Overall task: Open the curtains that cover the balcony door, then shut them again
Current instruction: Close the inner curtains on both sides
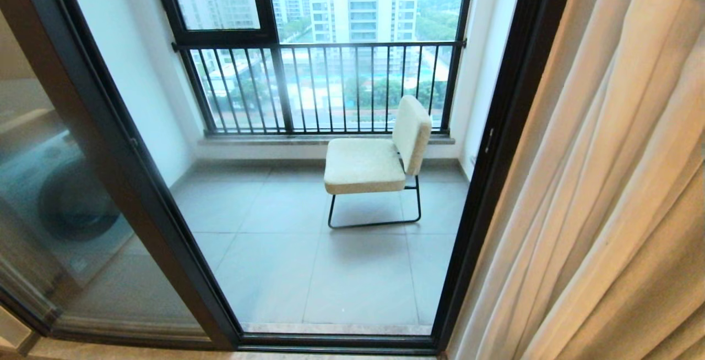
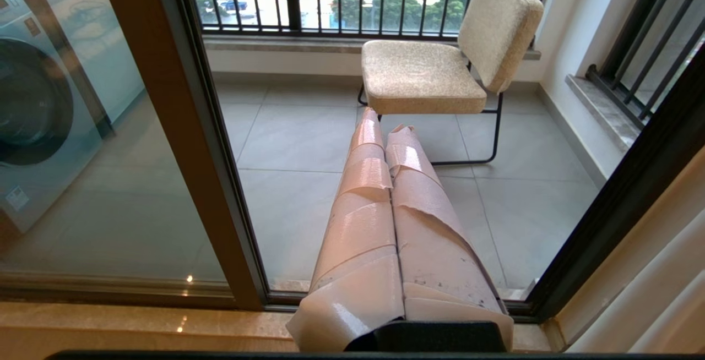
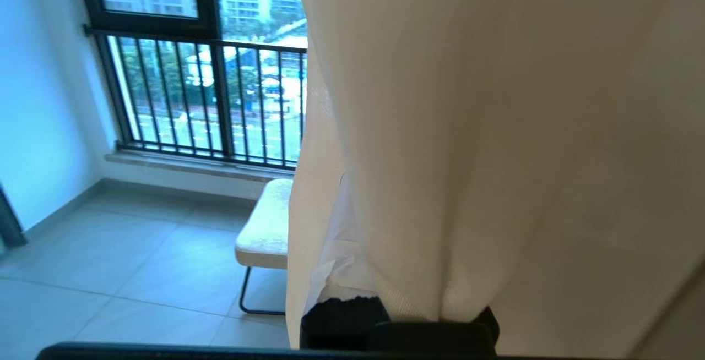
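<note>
Pale beige curtains [image 1: 600, 195] bunched right of the balcony door [image 1: 495, 145], fold grasped in right gripper [image 3: 396, 316], left gripper [image 2: 385, 129] clenched empty, cream chair [image 1: 374, 156] beyond.

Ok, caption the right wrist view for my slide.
Right claw shut on the curtains, balcony chair beyond.

The curtains [image 1: 606, 195] are seen in plain pale cream-beige, unpatterned. The balcony door [image 1: 495, 145] is framed in dark brown-black, and the railing [image 1: 330, 85] is black with vertical bars. The chair [image 1: 374, 156] is upholstered in speckled cream on a black frame, over grey floor tiles [image 1: 286, 261].
</note>
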